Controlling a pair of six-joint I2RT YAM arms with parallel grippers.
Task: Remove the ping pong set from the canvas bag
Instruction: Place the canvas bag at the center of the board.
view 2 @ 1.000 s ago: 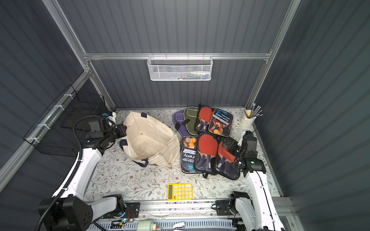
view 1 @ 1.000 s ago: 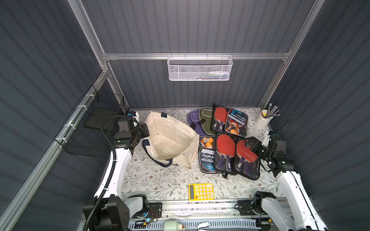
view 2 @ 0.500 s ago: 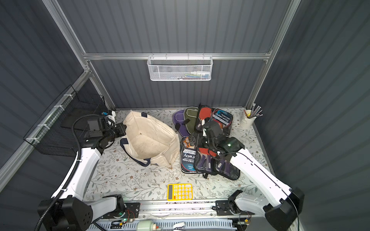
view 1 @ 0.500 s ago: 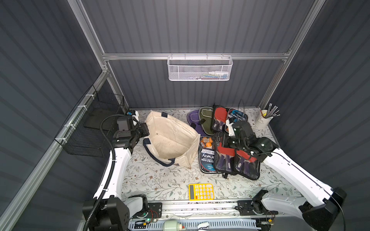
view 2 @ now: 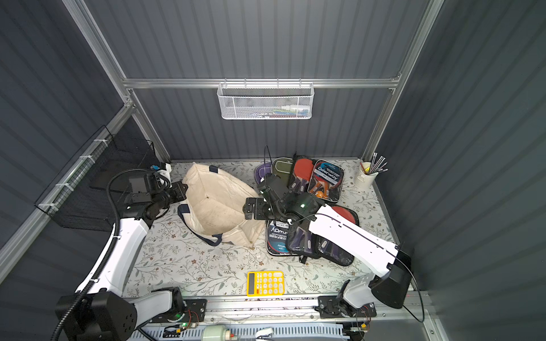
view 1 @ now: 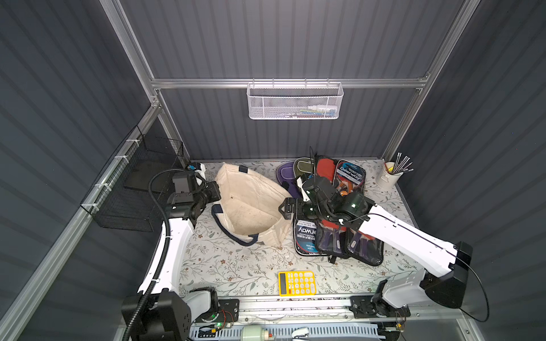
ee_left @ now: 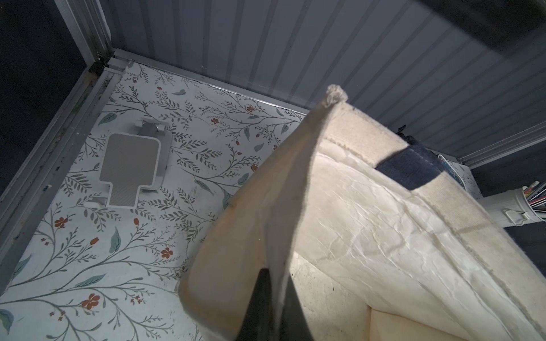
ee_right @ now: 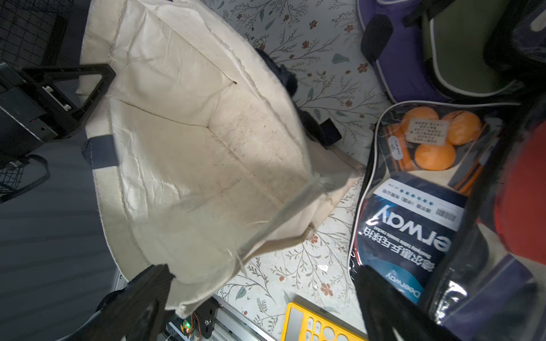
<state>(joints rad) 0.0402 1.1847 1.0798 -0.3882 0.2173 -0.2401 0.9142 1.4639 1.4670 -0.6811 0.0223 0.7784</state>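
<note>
Right wrist view: the right gripper [ee_right: 261, 270], spread wide and empty, hangs over the seemingly empty mouth of the cream canvas bag [ee_right: 183, 141], the clear-cased ping pong set [ee_right: 413, 212] lying outside beside its finger, while the left gripper [view 1: 214, 192] pinches the rim.

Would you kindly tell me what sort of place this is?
Probably a purpose-built robot test cell: corrugated grey walls on an aluminium frame, the left arm and right arm mounted on a front rail, and staged props like the canvas bag and yellow calculator.

Cream canvas bag [view 2: 218, 206] is pinched at its rim by left gripper [view 2: 182, 189]; right gripper [view 2: 246, 209] is held spread wide opposite.
</note>
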